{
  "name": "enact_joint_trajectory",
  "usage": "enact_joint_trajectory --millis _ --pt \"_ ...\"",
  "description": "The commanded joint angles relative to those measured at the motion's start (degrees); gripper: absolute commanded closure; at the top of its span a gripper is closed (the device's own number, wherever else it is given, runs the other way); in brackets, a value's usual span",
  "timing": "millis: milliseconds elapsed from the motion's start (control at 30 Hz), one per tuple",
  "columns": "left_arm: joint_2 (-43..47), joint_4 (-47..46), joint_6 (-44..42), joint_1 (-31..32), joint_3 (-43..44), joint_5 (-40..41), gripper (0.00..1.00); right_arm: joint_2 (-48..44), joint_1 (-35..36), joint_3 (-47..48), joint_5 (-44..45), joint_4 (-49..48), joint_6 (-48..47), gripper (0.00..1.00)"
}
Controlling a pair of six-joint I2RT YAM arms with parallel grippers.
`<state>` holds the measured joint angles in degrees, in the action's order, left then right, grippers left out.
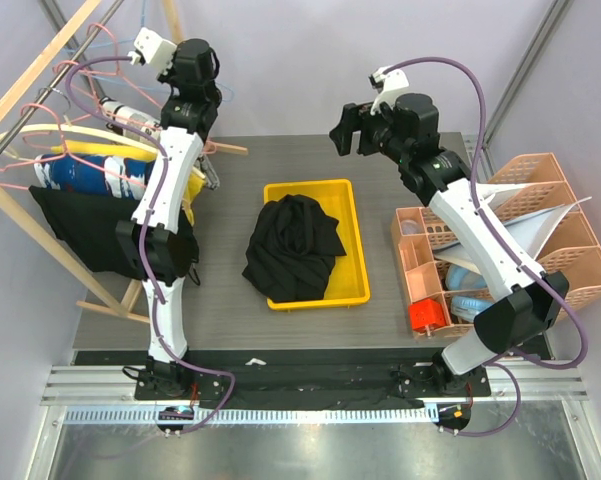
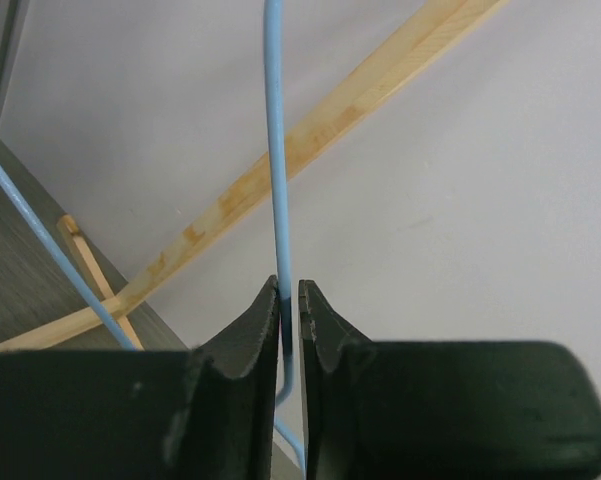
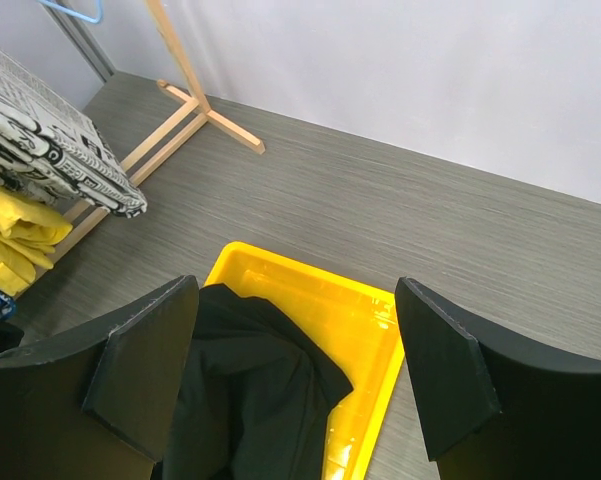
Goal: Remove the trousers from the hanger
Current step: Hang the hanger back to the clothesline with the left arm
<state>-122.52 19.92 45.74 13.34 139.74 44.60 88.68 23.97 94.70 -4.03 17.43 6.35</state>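
Note:
The black trousers (image 1: 292,248) lie bunched in the yellow tray (image 1: 355,250) at the table's middle, off any hanger. My left gripper (image 1: 212,62) is raised at the back left by the rack. In the left wrist view it (image 2: 289,290) is shut on the thin wire of a light blue hanger (image 2: 274,150), which runs up between the fingertips. My right gripper (image 1: 352,135) is open and empty, held high behind the tray. In the right wrist view it (image 3: 297,285) looks down on the trousers (image 3: 250,400) and the tray's rim (image 3: 380,330).
A wooden clothes rack (image 1: 40,60) stands at the left with several wire hangers and garments, among them a black one (image 1: 80,230) and a black-and-white patterned one (image 3: 50,150). Orange baskets (image 1: 530,200) with clutter fill the right side.

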Motion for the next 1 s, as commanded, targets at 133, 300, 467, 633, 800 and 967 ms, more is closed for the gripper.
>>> enact_joint_trajectory --millis 133,300,467,633,800,967 --pt "1.7 -0.1 5.7 -0.5 -1.6 1.5 0.77 -3.4 -0.1 2.2 -1.0 -1.6 0.4 0.14" --pt "3.3 -0.1 6.1 -0.3 -2.7 -2.1 0.64 -3.9 -0.1 3.0 -1.9 -1.4 1.3 0.14" --pt "6.5 0.1 5.9 0.5 -2.8 -7.1 0.39 -4.3 -0.2 3.6 -4.2 -0.7 4.5 0.14" --pt "13.5 3.0 5.7 1.4 -4.7 -10.0 0.34 -5.8 -0.1 3.4 -6.8 2.0 8.1 0.14" --pt "19.6 10.9 5.9 1.9 -7.6 -9.3 0.31 -8.3 0.1 2.7 -11.0 5.6 14.0 0.15" --pt "23.2 19.6 4.5 2.8 -7.4 -9.4 0.23 -11.9 1.4 0.6 -12.6 7.4 16.0 0.15"
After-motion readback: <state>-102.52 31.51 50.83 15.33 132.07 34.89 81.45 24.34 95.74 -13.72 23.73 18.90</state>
